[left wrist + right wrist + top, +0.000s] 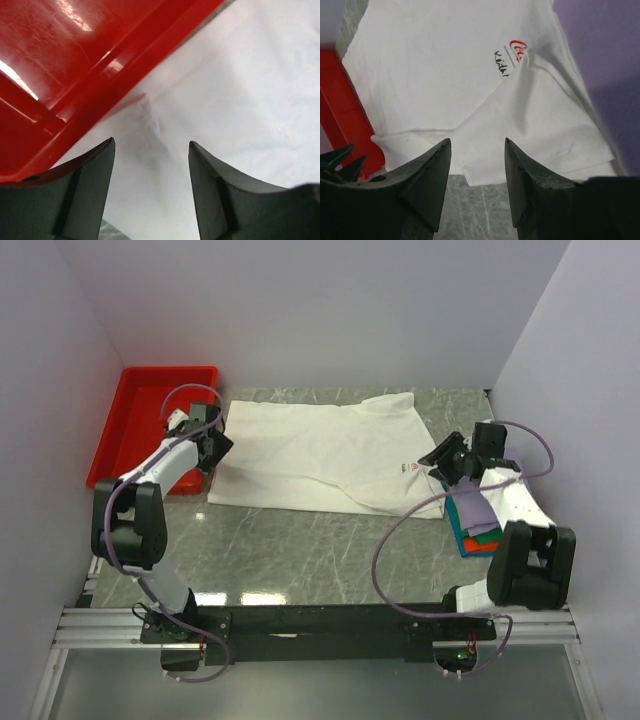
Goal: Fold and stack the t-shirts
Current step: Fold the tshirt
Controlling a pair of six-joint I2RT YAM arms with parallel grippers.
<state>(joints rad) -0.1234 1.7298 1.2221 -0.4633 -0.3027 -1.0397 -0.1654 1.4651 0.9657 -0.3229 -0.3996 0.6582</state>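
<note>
A large white t-shirt (pixel 320 455) lies spread on the grey table, a small red print (pixel 411 469) near its right edge; its red and black script (pixel 512 54) shows in the right wrist view. My left gripper (pixel 215 443) hangs open at the shirt's left edge, nothing between its fingers (pixel 95 195), white cloth (pixel 235 90) beneath. My right gripper (pixel 447 462) is open by the shirt's right corner (pixel 535 130), empty. A stack of folded t-shirts (pixel 477 523), lavender on top over green and orange, lies under the right arm.
A red plastic tray (pixel 150 420) sits at the back left, its rim (pixel 115 65) touching the shirt's edge beside my left gripper. White walls close in on the left, back and right. Bare marble table (pixel 300 550) runs in front of the shirt.
</note>
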